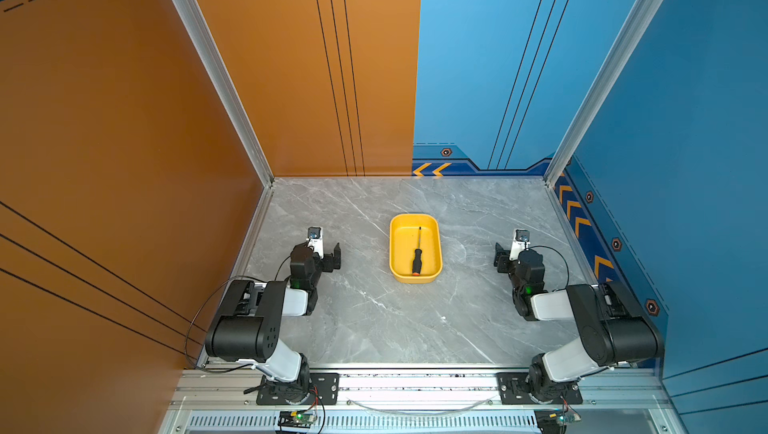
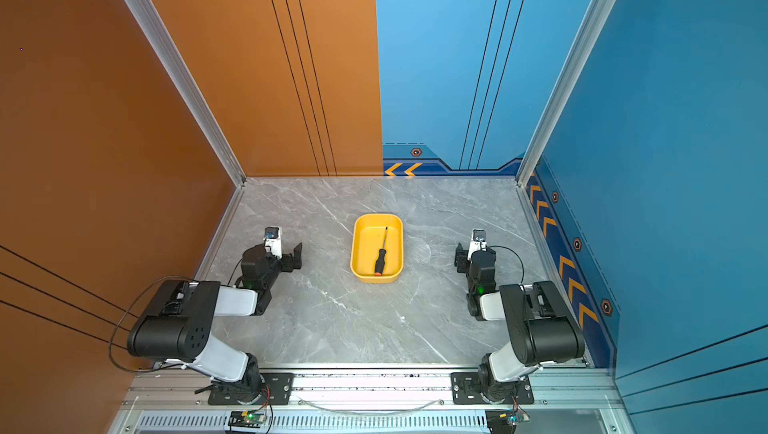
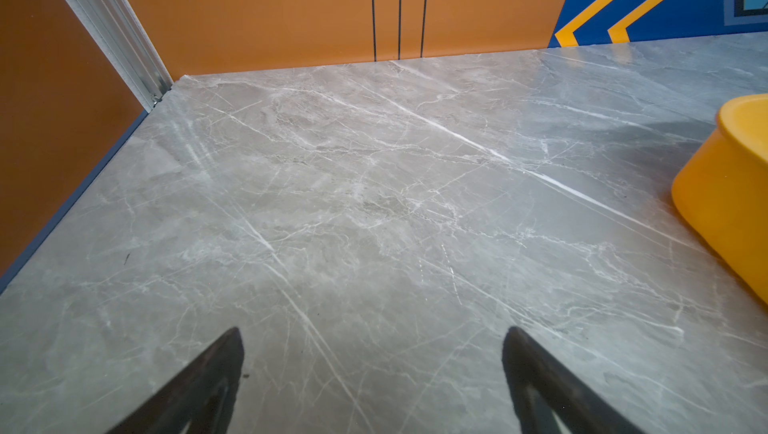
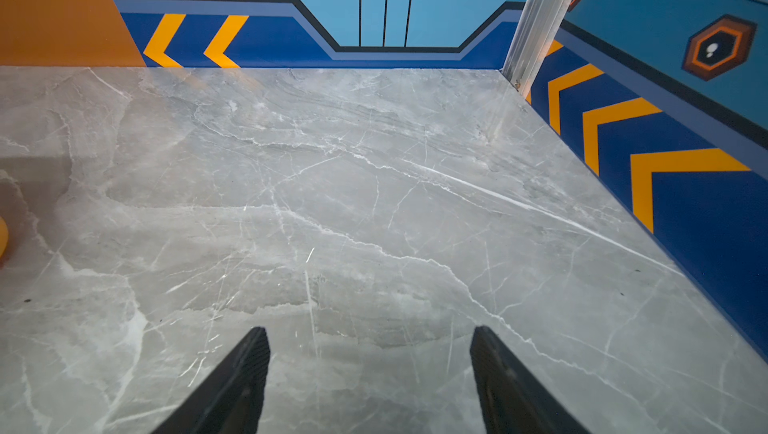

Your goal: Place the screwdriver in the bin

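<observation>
Open worktop (image 3: 332, 203) ahead of left pincer (image 3: 374, 330), bin (image 3: 731, 187) standing apart on its inner side, orange wall (image 3: 50, 120) on its outer side, open worktop ahead of right pincer (image 4: 369, 328), blue wall (image 4: 706, 224) on its outer side, bin apart on its inner side.

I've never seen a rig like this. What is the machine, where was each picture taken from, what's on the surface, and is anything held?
It is a robot with a left arm and a right arm bolted at the near edge of a grey table. Two pictures look down from overhead, side by side like two eyes. The other two come from cameras on the wrists. A screwdriver lies inside a yellow bin mid-table. The left gripper and right gripper are open and hold nothing.
</observation>
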Controlling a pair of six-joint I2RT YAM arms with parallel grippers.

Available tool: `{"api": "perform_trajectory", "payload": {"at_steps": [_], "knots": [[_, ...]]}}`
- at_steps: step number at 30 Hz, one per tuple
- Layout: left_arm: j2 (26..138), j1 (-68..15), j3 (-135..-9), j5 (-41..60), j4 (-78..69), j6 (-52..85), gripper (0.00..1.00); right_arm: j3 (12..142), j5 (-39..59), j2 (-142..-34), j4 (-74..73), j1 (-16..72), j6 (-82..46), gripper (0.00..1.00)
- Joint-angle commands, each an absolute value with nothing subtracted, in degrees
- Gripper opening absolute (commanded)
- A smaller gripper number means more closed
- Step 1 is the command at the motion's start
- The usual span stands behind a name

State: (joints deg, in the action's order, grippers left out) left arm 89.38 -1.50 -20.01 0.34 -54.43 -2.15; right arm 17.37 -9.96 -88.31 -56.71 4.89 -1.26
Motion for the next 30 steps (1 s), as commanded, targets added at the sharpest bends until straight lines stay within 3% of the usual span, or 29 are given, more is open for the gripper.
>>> {"api": "perform_trajectory", "payload": {"at_steps": [1, 5, 10, 18, 30], "knots": [[89.6, -0.4, -21.7, -0.8, -53.0, -1.7, 0.98, 19.1, -8.5, -88.2, -55.9, 3.9, -1.1, 0.75], [89.7, 0.4, -22.1, 0.3, -52.4, -0.8, 0.98, 21.6, -2.6, -88.6, -51.3, 0.1, -3.8, 0.79], [89.7, 0.6, -22.2, 0.4, -52.3, -0.7, 0.98, 21.6, -3.0, -88.7, -51.7, 0.4, -3.8, 0.91], [89.7, 0.5, -22.1, 0.4, -52.4, -0.8, 0.98, 21.6, -3.1, -88.7, -51.8, 0.4, -3.7, 1.00], [89.5, 0.4, -22.0, 0.1, -52.5, -0.8, 0.98, 21.4, -3.6, -88.7, -52.0, 0.7, -3.6, 1.00]]}}
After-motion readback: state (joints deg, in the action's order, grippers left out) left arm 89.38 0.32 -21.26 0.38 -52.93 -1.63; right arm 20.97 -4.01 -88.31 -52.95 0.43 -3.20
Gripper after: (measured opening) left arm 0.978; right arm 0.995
